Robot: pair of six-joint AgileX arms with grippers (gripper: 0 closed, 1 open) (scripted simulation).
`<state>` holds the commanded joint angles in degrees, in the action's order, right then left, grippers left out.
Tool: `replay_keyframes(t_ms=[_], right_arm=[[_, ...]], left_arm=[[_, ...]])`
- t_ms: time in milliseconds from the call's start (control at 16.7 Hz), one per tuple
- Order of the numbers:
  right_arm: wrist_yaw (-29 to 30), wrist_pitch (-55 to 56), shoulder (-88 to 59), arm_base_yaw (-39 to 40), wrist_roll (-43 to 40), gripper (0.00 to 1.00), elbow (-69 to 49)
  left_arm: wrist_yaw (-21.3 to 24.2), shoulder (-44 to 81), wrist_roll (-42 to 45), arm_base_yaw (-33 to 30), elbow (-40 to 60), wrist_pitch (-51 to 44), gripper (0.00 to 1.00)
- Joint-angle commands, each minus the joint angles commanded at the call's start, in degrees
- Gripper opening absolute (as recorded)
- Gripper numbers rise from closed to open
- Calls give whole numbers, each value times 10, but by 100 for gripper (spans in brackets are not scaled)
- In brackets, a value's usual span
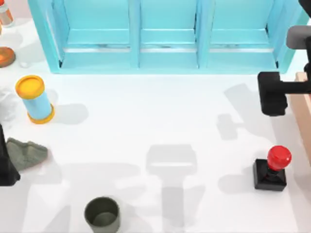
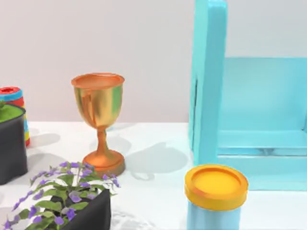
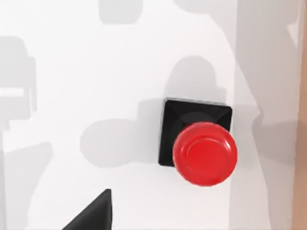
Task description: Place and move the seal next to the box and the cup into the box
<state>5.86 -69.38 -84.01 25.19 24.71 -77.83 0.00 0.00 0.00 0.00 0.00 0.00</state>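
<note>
The seal (image 1: 272,167), a red knob on a black square base, stands upright on the white table near the right edge, just left of the tan wooden box (image 1: 304,114). From straight above, the seal (image 3: 204,148) has the box wall (image 3: 302,182) close beside it. My right gripper (image 1: 273,94) hangs above the table behind the seal, open and holding nothing; one black fingertip (image 3: 96,213) shows apart from the seal. The dark olive cup (image 1: 102,214) stands at the front left-centre, far from both grippers. My left arm (image 1: 6,165) is parked at the left edge.
A large turquoise cabinet (image 1: 160,34) spans the back. A light-blue cylinder with a yellow lid (image 1: 35,99) stands at the left, a grey crumpled object (image 1: 26,153) beside the left arm. A golden goblet (image 2: 100,120) and a potted purple plant (image 2: 72,206) stand at the far left.
</note>
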Motion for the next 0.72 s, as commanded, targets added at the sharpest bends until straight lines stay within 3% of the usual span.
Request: replay_keyframes(t_ms=[300, 720], right_arm=[[-8, -17, -66, 61, 62, 100, -63], [-40, -70, -325, 280, 293, 100, -285]], left_arm=[[0, 0, 0, 0, 0, 0, 100], [0, 0, 0, 0, 0, 0, 100]])
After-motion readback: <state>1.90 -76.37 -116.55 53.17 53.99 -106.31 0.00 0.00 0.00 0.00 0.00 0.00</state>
